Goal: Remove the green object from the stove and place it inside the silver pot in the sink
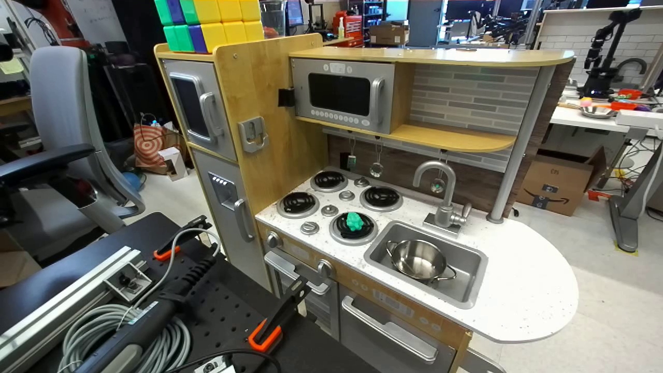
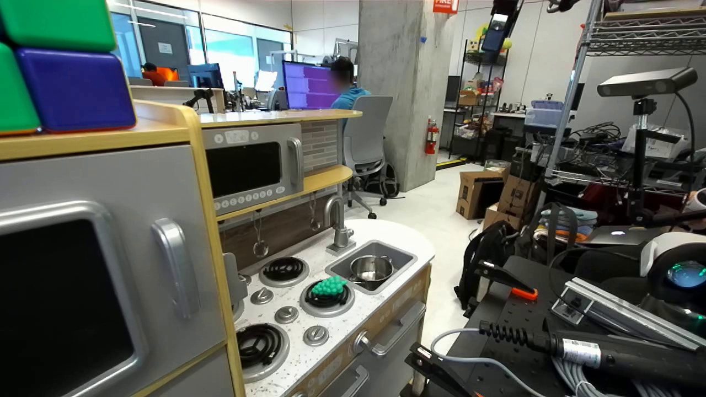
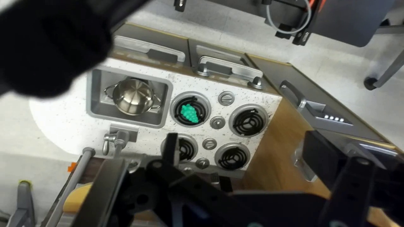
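Zero held in the black two-finger gripper (image 3: 243,149), spread wide. Probably gotta shift up-left in wrist view to the bumpy bright-green cluster (image 3: 189,113) on the speckled-white stove's (image 3: 222,135) round black burner (image 3: 201,109), maybe twist for that diagonal long axis.

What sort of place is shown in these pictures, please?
Most likely a robotics lab, not a home: a pale wooden toy kitchen stands near a black perforated table, and a grey bar-shaped camera sits on a black stand.
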### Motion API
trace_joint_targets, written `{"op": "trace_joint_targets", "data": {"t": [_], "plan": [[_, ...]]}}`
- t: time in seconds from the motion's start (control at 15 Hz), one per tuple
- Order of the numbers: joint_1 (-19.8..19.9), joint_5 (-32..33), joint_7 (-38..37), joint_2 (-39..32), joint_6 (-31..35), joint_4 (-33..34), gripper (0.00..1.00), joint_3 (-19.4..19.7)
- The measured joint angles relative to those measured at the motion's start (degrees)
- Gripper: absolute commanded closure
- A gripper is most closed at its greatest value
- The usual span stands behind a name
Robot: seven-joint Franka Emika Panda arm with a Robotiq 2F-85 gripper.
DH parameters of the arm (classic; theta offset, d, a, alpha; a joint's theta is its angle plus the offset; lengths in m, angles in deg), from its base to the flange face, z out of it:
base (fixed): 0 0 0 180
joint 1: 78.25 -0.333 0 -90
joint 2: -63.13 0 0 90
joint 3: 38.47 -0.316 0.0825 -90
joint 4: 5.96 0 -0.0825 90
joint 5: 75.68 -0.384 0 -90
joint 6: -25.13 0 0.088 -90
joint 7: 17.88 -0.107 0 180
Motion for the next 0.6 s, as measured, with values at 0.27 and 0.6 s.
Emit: {"op": "trace_joint_targets", "data": {"t": [0.27, 0.6], "plan": [[-0.6, -1.6, 0.0, -3.6, 10.0, -0.4, 0.00, 1.1], [-4.1, -12.2, 1.1, -13.7, 13.5, 4.2, 0.00, 4.2]]}}
